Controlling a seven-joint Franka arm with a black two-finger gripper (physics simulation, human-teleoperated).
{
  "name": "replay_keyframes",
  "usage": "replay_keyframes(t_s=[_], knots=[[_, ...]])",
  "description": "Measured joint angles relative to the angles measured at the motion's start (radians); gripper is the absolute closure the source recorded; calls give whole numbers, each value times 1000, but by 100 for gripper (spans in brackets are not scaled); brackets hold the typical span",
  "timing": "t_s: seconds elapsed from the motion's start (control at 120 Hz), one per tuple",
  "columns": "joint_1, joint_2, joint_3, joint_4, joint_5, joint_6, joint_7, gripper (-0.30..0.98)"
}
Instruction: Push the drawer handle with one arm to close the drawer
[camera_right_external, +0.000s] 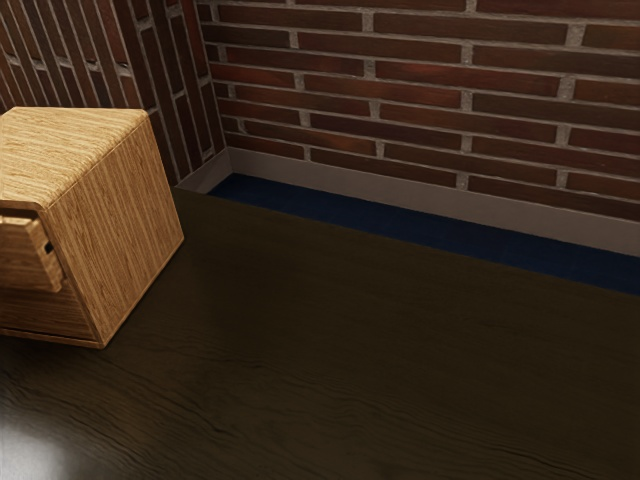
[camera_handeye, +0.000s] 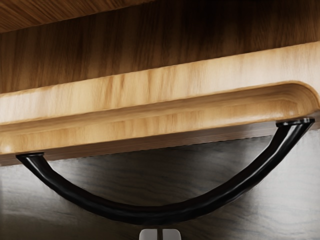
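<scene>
from where i stand, the wooden cabinet (camera_right_external: 118, 235) sits on the dark table (camera_right_external: 350, 370) at the exterior view's left, partly cut off by that view's edge. its drawer (camera_right_external: 25, 258) is partly out, the front panel standing proud of the cabinet body. in the wrist view, the curved black handle (camera_handeye: 162, 215) bows outward from the pale wooden front, both ends fixed to it. the gripper (camera_handeye: 160, 234) has its two pale fingertips together, side by side with a thin dark line between them, right by the middle of the handle's curve; i can't tell whether they touch it. brick walls (camera_right_external: 420, 90) rise behind the table, above a strip of blue floor (camera_right_external: 400, 228).
</scene>
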Motion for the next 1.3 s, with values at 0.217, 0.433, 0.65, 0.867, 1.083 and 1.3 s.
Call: replay_keyframes(t_s=[0.217,0.433,0.65,0.867,1.083,1.3], knots=[[-1,69,0,31,-41,13,32,79],[0,95,0,56,-77,25,68,78],[2,107,0,74,-95,30,100,78],[4,115,0,83,-104,32,130,79],[6,116,0,82,-114,33,154,80],[7,84,0,63,-129,29,167,79]])
